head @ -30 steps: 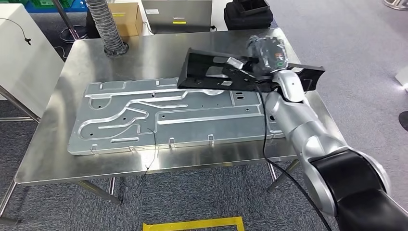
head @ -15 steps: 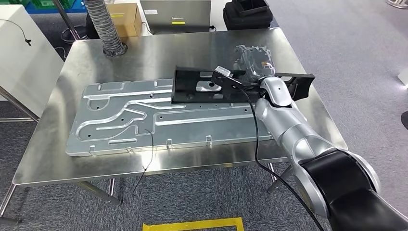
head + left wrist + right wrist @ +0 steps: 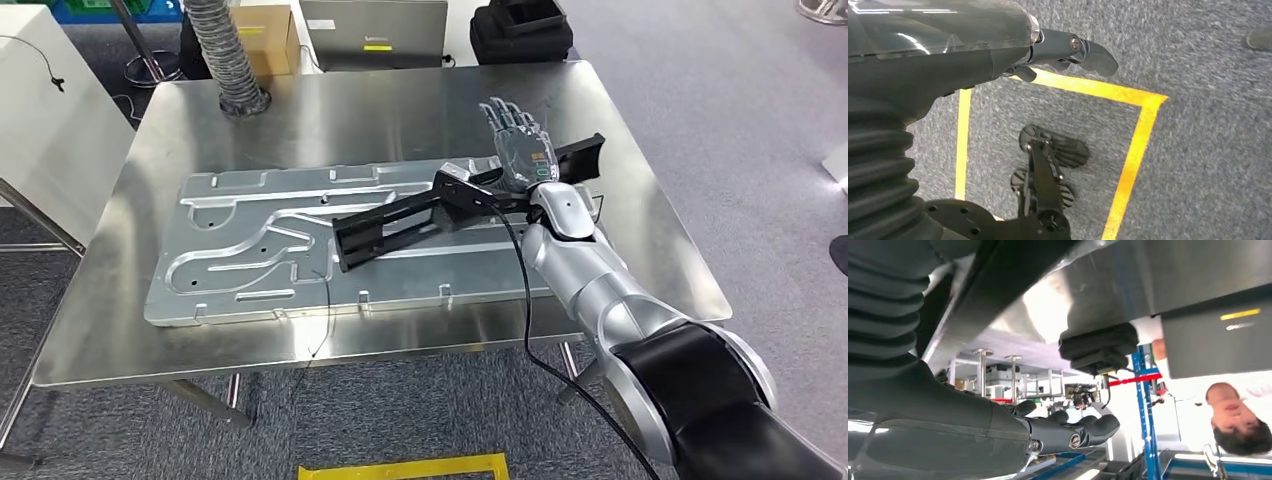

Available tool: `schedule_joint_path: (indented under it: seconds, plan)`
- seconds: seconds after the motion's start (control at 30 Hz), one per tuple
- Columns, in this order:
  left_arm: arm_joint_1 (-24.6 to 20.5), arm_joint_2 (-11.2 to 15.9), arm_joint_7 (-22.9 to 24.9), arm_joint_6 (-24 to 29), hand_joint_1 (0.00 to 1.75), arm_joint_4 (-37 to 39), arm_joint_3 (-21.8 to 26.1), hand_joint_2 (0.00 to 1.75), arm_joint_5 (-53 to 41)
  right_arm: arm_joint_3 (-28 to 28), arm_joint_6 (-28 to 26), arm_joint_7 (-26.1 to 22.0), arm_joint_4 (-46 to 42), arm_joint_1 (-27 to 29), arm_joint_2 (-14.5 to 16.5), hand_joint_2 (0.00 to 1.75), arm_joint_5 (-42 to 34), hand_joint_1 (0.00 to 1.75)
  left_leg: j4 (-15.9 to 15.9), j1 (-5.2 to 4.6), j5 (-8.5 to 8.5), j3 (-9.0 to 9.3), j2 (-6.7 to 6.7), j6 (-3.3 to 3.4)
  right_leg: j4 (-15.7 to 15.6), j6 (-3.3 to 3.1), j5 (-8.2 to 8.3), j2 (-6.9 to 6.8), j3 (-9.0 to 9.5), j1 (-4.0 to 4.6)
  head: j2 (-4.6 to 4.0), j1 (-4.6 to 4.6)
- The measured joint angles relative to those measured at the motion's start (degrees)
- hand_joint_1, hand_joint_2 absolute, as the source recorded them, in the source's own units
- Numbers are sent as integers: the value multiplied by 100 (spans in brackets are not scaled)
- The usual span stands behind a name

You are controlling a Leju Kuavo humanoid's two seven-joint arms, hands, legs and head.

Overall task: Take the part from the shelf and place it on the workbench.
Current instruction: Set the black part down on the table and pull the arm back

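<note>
Large stamped metal panel (image 3: 330, 240) lay flat mid-table; ribbed hose (image 3: 225, 50), cardboard box (image 3: 268, 35), laptop (image 3: 375, 30), black bag (image 3: 520, 35) stood beyond; yellow floor tape (image 3: 400, 468) below; person (image 3: 1238, 425) beyond.

Black part (image 3: 400, 222) on a shiny silver plate (image 3: 250, 250). Silver-grey counter (image 3: 330, 110). Grey speckled carpet (image 3: 1198, 125) with bright yellow tape lines (image 3: 1133, 155). Silver and black arm (image 3: 640, 320), dark grey right hand (image 3: 522, 148). Brown box (image 3: 265, 35). Grey ribbed hose (image 3: 225, 50). Blue posts (image 3: 1145, 405).
</note>
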Motion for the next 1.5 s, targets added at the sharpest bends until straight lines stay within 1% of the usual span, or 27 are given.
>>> schedule_joint_path:
  seconds: [0.07,0.13,0.17,0.2,0.23,0.3,0.37,0.43,0.53,0.57,0.63,0.67,0.7,0.73,0.77,0.8,0.87,0.9,1.03,1.1,1.17,1.2,1.23,1.27,1.37,1.4,1.5]
  plan:
    - [0,-1,19,31,0,0,-1,0,-10,-51,-9,-42,2,4,0,0,-20,0,-36,7,20,13,6,72,386,42,-251,-4,-167,-15,0,1]
    - [-3,-1,46,62,0,0,-1,0,-15,-91,-14,-80,11,26,4,0,-33,0,-41,-7,17,13,10,112,1153,65,-609,-6,-514,-20,0,0]
    - [-4,-1,57,72,0,0,-1,0,-14,-103,-14,-100,17,48,6,0,-39,0,-38,-15,15,14,9,120,1473,70,-707,-6,-669,-21,0,0]
    - [-4,-1,67,78,0,0,-1,0,-12,-114,-14,-118,23,69,10,0,-43,0,-35,-21,12,16,4,126,1621,68,-704,-6,-745,-22,0,0]
    - [-4,-1,78,81,0,0,-1,0,-6,-127,-12,-138,26,81,15,0,-40,0,-31,-26,9,21,-1,128,1540,57,-593,-6,-713,-21,0,0]
    - [-4,-2,94,76,0,0,-1,0,6,-151,1,-147,27,70,30,0,-6,0,-26,-36,1,38,-11,121,827,-2,-186,-6,-381,-5,0,0]
    - [-9,-15,99,66,0,0,-1,0,11,-160,65,-112,28,27,45,0,87,0,-13,-57,-9,28,-10,89,159,-68,55,-12,-74,33,0,0]
    - [-13,-28,99,58,0,0,-1,0,11,-158,156,-15,32,-4,58,0,209,0,-11,-62,-6,7,-3,40,-23,-98,64,-13,-8,65,0,0]
    - [-10,-32,87,28,0,0,-1,0,10,-143,436,270,39,-55,58,0,474,0,93,-60,-93,-27,5,-47,-114,-153,98,-23,42,19,0,-1]
    - [-7,-31,83,15,0,0,-1,0,10,-110,646,390,50,-104,56,0,625,0,299,-55,-219,-112,7,-80,-142,-174,109,-30,64,-2,0,-2]
    - [-1,-29,75,-14,0,0,-1,0,10,24,1195,632,86,-220,45,0,980,0,1021,-21,-574,-438,10,-141,-151,-197,112,-35,77,-9,0,-1]
    - [1,-28,70,-28,0,0,-1,0,9,102,1451,720,104,-262,39,0,1118,0,1374,-4,-702,-606,10,-165,-149,-198,111,-33,80,-9,0,-1]
    - [3,-28,63,-39,0,0,-1,0,8,169,1668,785,124,-289,31,0,1213,0,1570,12,-732,-704,11,-185,-146,-195,108,-32,83,-10,0,0]
    - [5,-28,57,-46,0,0,-1,0,8,219,1835,823,142,-309,23,0,1267,0,1540,29,-649,-694,12,-201,-138,-187,103,-32,87,-14,0,0]
    - [6,-27,53,-50,0,0,-1,0,7,252,1956,846,155,-332,17,0,1301,0,1285,47,-474,-573,13,-213,-123,-172,92,-31,91,-21,0,0]
    - [6,-26,49,-50,0,0,0,0,7,283,2055,866,166,-364,10,0,1344,0,886,64,-266,-382,15,-223,-99,-147,73,-29,92,-28,0,0]
    - [2,-28,44,-52,0,0,2,0,6,354,2191,895,180,-464,-11,0,1440,0,234,62,-45,-63,12,-202,-40,-79,42,-18,59,-17,1,-1]
    - [-1,-30,41,-57,0,0,2,0,5,387,2233,903,187,-510,-24,0,1481,0,92,55,-28,-1,8,-171,-22,-47,39,-12,39,-6,1,-1]
    - [0,-33,36,-86,0,0,1,0,-5,463,2256,906,203,-584,-79,0,1543,0,40,39,-20,7,8,3,56,64,-21,-10,-2,-22,1,-1]
    - [-10,-33,34,-89,0,0,1,0,-16,498,2240,918,207,-597,-105,0,1567,0,15,40,-1,12,16,74,537,98,-315,-13,-209,-37,0,0]
    - [-15,-33,36,-89,0,0,1,0,-27,526,2230,938,218,-592,-132,0,1601,0,14,21,2,5,15,108,1318,108,-653,-14,-571,-35,0,0]
    - [-11,-33,38,-89,0,0,1,0,-31,538,2231,943,226,-586,-146,0,1622,0,14,10,3,5,13,115,1567,105,-712,-14,-691,-34,0,0]
    - [-8,-33,39,-89,0,0,1,0,-34,553,2233,944,233,-583,-161,0,1647,0,14,-1,4,7,11,119,1621,93,-671,-14,-720,-33,0,0]
    - [-7,-33,41,-90,0,0,1,0,-37,568,2235,943,237,-588,-171,0,1679,0,15,-13,5,12,9,120,1422,67,-522,-14,-627,-27,0,0]
    - [-17,-49,42,-102,0,0,1,0,-50,618,2232,939,237,-641,-185,0,1756,0,18,-42,5,22,9,103,272,-54,-32,-20,-66,30,0,0]
    - [-21,-56,42,-109,0,0,1,0,-59,629,2223,938,237,-658,-187,0,1771,0,19,-43,9,15,11,82,63,-78,23,-25,28,55,0,0]
    - [-22,-63,42,-119,0,0,1,0,-91,648,2161,938,231,-682,-206,0,1809,0,-4,-34,21,4,12,-5,-67,-112,62,-37,67,67,1,0]
